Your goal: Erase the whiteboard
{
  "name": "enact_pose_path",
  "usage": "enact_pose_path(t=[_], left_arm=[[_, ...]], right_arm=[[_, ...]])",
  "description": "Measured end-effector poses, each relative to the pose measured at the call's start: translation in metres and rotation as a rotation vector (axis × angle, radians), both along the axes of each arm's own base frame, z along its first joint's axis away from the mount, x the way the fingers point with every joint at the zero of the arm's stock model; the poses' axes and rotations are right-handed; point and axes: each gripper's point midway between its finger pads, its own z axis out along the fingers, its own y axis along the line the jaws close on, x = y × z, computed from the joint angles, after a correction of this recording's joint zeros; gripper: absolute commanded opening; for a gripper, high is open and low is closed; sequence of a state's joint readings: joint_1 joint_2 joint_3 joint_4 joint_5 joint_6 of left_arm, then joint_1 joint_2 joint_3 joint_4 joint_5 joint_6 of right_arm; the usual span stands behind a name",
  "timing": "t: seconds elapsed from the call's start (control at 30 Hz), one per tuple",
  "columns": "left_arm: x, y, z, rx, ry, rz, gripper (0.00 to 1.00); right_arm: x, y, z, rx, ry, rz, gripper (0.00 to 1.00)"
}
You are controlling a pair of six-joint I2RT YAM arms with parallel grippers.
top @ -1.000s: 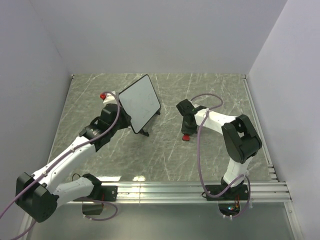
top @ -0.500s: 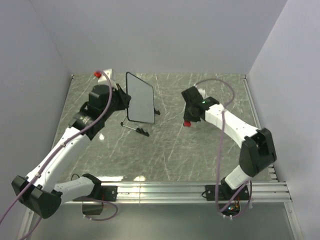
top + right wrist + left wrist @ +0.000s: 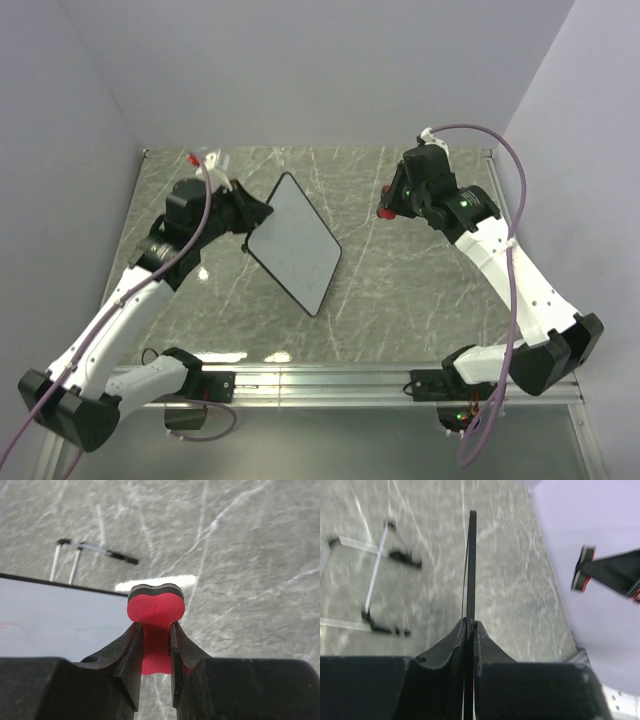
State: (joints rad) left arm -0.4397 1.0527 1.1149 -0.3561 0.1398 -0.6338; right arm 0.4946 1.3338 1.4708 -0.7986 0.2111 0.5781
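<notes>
The whiteboard (image 3: pixel 296 244) is lifted off the table and tilted, its white face up and toward the right, with faint scribbles on it. My left gripper (image 3: pixel 250 224) is shut on its upper-left edge. In the left wrist view the board (image 3: pixel 471 555) shows edge-on, running out from between the shut fingers of the left gripper (image 3: pixel 470 626). My right gripper (image 3: pixel 389 208) hangs to the board's right and apart from it, shut on a red bow-tie eraser (image 3: pixel 156 605). The right wrist view shows the board (image 3: pixel 60 617) below and left of the right gripper (image 3: pixel 155 630).
A thin wire stand with black feet (image 3: pixel 376 567) lies on the grey marble table (image 3: pixel 420 290), also seen as the stand (image 3: pixel 92 550) beyond the board. White walls close in the left, back and right. A metal rail (image 3: pixel 350 380) runs along the near edge.
My left arm has swung the whiteboard from near upright to a tilted, face-up pose nearer the middle. My right arm has risen and moved toward the back right with the eraser.
</notes>
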Motion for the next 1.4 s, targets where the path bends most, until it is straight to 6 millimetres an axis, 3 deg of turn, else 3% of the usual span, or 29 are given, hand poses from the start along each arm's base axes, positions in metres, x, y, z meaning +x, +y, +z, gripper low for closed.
enact_pose_path(t=[0.17,0.33,0.47,0.6,0.83,0.93,1.13,1.3,1.4], left_arm=[[-0.043,0.007,-0.052,-0.083,0.118,-0.01,0.01],[-0.067,0.012,-0.089,-0.182,0.208,0.019,0.01],[-0.072,0.016,-0.101,-0.221,0.233,0.056,0.01],[-0.071,0.019,-0.112,-0.225,0.251,0.09,0.01],[-0.07,0.023,-0.124,-0.212,0.263,0.12,0.01],[-0.068,0.023,-0.124,-0.21,0.254,0.124,0.0],[-0.062,0.023,-0.122,-0.177,0.253,0.131,0.0],[-0.052,0.028,-0.119,-0.087,0.259,0.152,0.0],[-0.044,0.028,-0.118,-0.026,0.27,0.146,0.01]], right_arm=[[-0.019,0.02,0.003,0.114,-0.014,0.122,0.0],[-0.032,0.056,0.003,0.243,-0.009,0.279,0.0],[-0.034,0.09,0.005,0.312,-0.008,0.386,0.0],[-0.051,0.136,0.0,0.353,0.015,0.51,0.0],[-0.082,0.225,-0.043,0.376,0.16,0.637,0.0],[-0.095,0.252,-0.06,0.388,0.212,0.655,0.0],[-0.096,0.259,-0.082,0.371,0.239,0.597,0.0],[-0.096,0.232,-0.117,0.337,0.244,0.496,0.0],[-0.089,0.224,-0.124,0.343,0.231,0.457,0.0]])
